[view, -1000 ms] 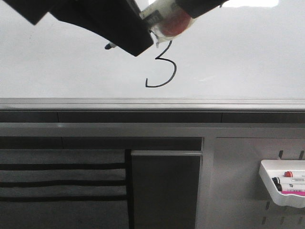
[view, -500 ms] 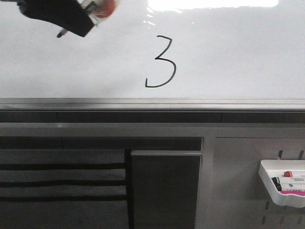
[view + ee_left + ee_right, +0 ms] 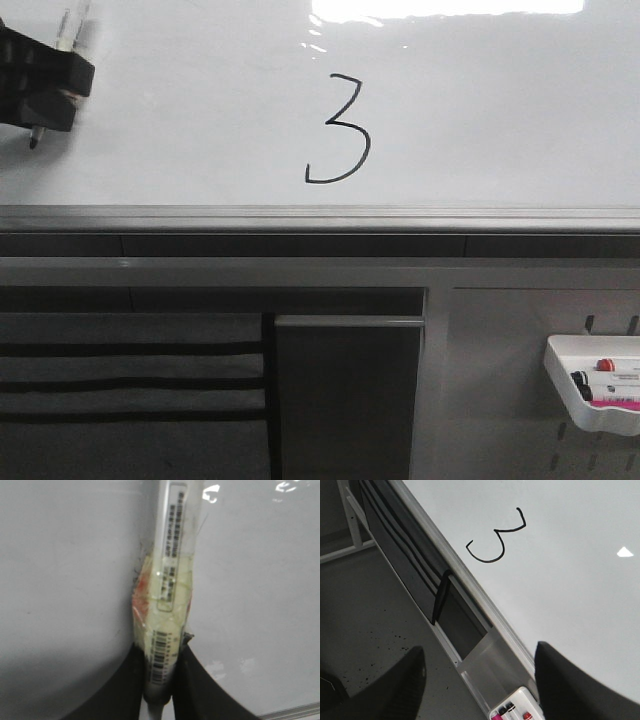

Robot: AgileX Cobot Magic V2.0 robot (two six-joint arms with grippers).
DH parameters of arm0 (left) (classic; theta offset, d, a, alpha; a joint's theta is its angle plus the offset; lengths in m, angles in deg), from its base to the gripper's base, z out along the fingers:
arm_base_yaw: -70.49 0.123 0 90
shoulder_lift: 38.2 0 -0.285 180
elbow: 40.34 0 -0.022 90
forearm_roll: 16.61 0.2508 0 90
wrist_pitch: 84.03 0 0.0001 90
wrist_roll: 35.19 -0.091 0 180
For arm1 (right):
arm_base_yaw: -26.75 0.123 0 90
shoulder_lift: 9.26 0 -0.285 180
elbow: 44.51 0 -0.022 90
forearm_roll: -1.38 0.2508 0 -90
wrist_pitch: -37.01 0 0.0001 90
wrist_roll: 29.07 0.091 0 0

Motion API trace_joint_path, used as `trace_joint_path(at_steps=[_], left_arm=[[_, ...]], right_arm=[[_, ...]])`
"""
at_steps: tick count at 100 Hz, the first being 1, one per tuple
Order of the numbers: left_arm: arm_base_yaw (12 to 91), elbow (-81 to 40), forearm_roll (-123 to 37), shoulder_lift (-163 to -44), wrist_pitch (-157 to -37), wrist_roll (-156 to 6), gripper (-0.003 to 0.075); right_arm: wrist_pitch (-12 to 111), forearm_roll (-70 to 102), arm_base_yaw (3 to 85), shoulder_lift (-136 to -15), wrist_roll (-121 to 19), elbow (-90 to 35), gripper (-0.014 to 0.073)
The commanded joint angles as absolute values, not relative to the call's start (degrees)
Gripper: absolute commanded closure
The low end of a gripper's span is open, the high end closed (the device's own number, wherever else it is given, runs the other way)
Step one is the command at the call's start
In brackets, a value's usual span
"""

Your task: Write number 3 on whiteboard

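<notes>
Black rubbery fingers of the left gripper [image 3: 159, 680] were clenched on a white barcoded marker pen [image 3: 167, 605], its barrel wrapped in yellowish tape and pinched tight between both pads. From the front, that gripper [image 3: 40, 85] sat at the far left edge of the glossy white whiteboard [image 3: 500, 110], partly cut off by the frame, with the pen [image 3: 70, 25] poking up above it and its dark tip showing below. Whether the tip touched the board I could not tell.

On the board, near the middle and just above the grey metal lower rail [image 3: 320, 218], stood the thin black hand-drawn number 3 [image 3: 340, 130], well apart from the pen. The right wrist camera caught the same digit [image 3: 496, 536] on the board [image 3: 570, 570].

The right gripper [image 3: 480, 680] had its two dark fingers spread wide with nothing between them, only their tips visible at the picture's edge.

Lower right, a white plastic tray of markers [image 3: 590, 385] hung on a grey pegboard panel [image 3: 500, 380], cropped by the frame; its pens were too small to read.
</notes>
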State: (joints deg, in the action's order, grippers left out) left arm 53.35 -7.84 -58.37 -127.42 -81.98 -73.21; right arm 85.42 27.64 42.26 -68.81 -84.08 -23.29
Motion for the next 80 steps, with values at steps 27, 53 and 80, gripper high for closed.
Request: trace_joint_path(at_steps=[27, 53, 80], left_arm=[[53.57, -9.30, -59.08, -127.38, -79.23, -72.61, 0.0646], [53.72, -9.30, -55.79, -124.41, -81.09, -72.71, 0.0258], [58.04, -9.30, -48.01, -110.22, -100.31, -72.71, 0.0260]], right_arm=[[83.04, 28.95, 41.94, -68.21, -83.75, -25.26, 0.0176], [83.45, 24.09, 41.94, -68.21, -70.37, -25.26, 0.0176], [85.69, 16.33, 40.63, -66.04, -44.18, -25.15, 0.0176]])
